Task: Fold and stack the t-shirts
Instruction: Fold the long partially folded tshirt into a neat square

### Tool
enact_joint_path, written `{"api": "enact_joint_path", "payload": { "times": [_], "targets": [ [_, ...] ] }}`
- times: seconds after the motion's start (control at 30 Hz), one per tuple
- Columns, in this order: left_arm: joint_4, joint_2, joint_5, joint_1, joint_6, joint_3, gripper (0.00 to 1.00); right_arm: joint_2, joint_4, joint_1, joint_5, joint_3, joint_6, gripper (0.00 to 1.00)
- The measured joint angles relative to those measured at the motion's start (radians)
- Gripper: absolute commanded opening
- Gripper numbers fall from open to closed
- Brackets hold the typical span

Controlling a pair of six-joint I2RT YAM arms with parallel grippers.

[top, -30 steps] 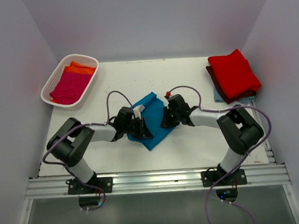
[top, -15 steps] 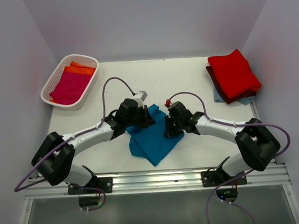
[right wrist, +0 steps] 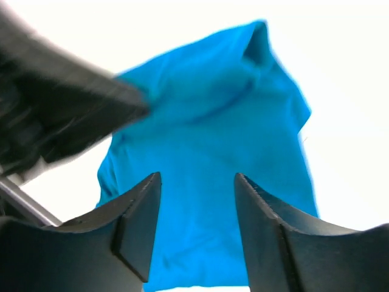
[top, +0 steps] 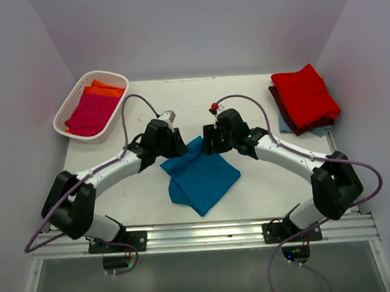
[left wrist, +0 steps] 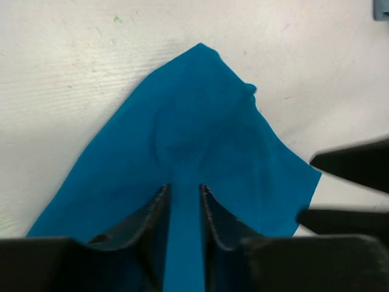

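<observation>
Teal shirt [top: 202, 177] lies folded flat on the table [top: 264, 195], mid-near side, with one corner pointing to the far side between the two grippers.

Left gripper [top: 178, 149] is low over the far left edge of the shirt. In the wrist view its jaws [left wrist: 184, 194] are parted by a slim gap with teal cloth showing through it. I cannot tell whether any cloth is caught.

Right gripper [top: 208, 142] is at the far corner. Its jaws [right wrist: 197, 179] are spread wide with nothing between them and the shirt below.

Far right corner: a stack with the red shirt [top: 304, 96] on top, the maroon shirt [top: 282, 109] under it and the light blue shirt [top: 286, 126] lowest.

Far left: the basket [top: 88, 78] holds the magenta shirt [top: 90, 114] over the orange shirt [top: 105, 90].
</observation>
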Motion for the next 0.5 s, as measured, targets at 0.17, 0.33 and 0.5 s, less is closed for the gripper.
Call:
{"api": "enact_joint_path", "payload": {
  "times": [0.17,0.33,0.5],
  "targets": [
    [-0.046,-0.24,-0.069,0.0,-0.008,-0.048,0.46,0.06,0.014,-0.079,-0.027,0.056,-0.02,0.49],
    [-0.029,-0.296,-0.044,0.0,-0.016,-0.056,0.46,0.162,0.054,-0.119,-0.091,0.066,-0.01,0.32],
    [-0.028,-0.217,0.01,-0.002,-0.023,-0.064,0.44,0.232,0.075,-0.111,-0.148,0.08,-0.002,0.42]
  ]
}}
